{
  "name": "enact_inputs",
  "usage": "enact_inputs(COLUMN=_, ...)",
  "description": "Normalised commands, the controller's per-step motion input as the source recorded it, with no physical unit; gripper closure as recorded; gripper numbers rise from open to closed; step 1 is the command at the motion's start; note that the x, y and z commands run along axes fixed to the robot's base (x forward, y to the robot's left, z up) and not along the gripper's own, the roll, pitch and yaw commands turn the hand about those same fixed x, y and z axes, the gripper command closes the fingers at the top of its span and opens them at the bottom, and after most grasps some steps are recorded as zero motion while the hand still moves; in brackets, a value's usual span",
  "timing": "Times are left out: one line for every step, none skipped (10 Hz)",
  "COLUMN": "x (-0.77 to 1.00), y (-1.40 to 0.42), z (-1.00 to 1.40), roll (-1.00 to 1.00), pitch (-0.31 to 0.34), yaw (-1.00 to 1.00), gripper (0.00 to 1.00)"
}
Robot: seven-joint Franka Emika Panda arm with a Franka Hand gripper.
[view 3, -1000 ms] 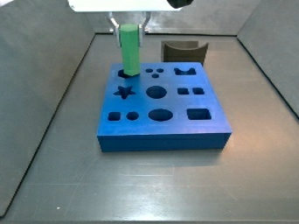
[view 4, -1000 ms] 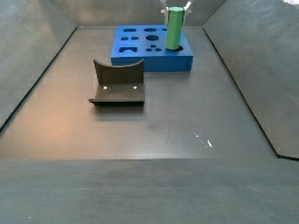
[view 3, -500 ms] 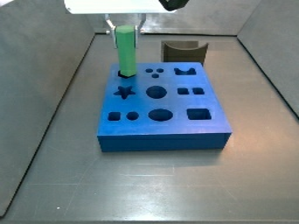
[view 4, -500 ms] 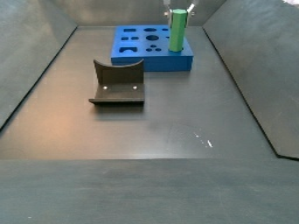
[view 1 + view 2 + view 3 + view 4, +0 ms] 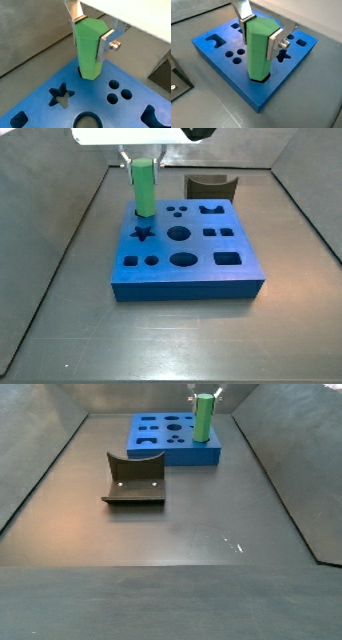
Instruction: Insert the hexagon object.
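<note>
Holding the green peg (image 5: 259,50) upright between its closed fingers (image 5: 276,44), the gripper (image 5: 92,31) keeps the peg's lower end just above a corner hole of the blue block (image 5: 271,92) on the bench (image 5: 187,534), where I think a small twist or tilt could jam its edges against the hole.

Under my jaws
A blue block with shaped holes (image 5: 187,288) lies on the grey table (image 5: 174,559); the dark L-shaped fixture (image 5: 134,480) stands apart.
</note>
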Motion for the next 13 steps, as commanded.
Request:
enact_inputs(x=-0.07, y=0.00, z=-0.20, roll=-0.17, pitch=-0.107, yaw=0.00, gripper=1.00)
enact_inputs(x=-0.19, y=0.00, z=-0.18, roll=-0.10, pitch=-0.107, yaw=0.00, gripper=1.00)
enact_inputs(x=-0.21, y=0.00, z=-0.14, roll=-0.09, pitch=-0.121, yaw=0.02, gripper=1.00)
enact_inputs(x=-0.19, y=-0.01, z=-0.15, roll=-0.12, pitch=-0.124, yaw=0.02, gripper=1.00)
enact_inputs(x=-0.01, y=0.00, z=-0.31, roll=-0.17, pitch=-0.100, yaw=0.00, gripper=1.00)
enact_inputs(x=0.01, y=0.00, z=-0.47, roll=-0.14, pitch=-0.041, yaw=0.00, gripper=1.00)
enact_inputs(x=0.06, y=0.05, z=-0.56, roll=-0.11, pitch=0.000, yaw=-0.03, gripper=1.00)
enact_inputs(x=0.00, y=0.15, z=-0.50, roll=-0.09, pitch=0.000, yaw=-0.12, gripper=1.00)
enact_inputs(x=0.00, y=0.18, z=-0.47, roll=-0.12, pitch=0.000, yaw=-0.13, gripper=1.00)
enact_inputs(x=0.00, y=0.21, z=-0.46, roll=-0.13, pitch=0.000, yaw=-0.17, gripper=1.00)
enact_inputs(x=0.00, y=0.19, z=-0.45, roll=-0.11, pitch=0.000, yaw=-0.17, gripper=1.00)
enact_inputs(x=0.00, y=0.18, z=-0.35, roll=-0.06, pitch=0.000, yaw=-0.14, gripper=1.00)
enact_inputs(x=0.00, y=0.08, z=-0.01, roll=-0.11, pitch=0.000, yaw=0.00, gripper=1.00)
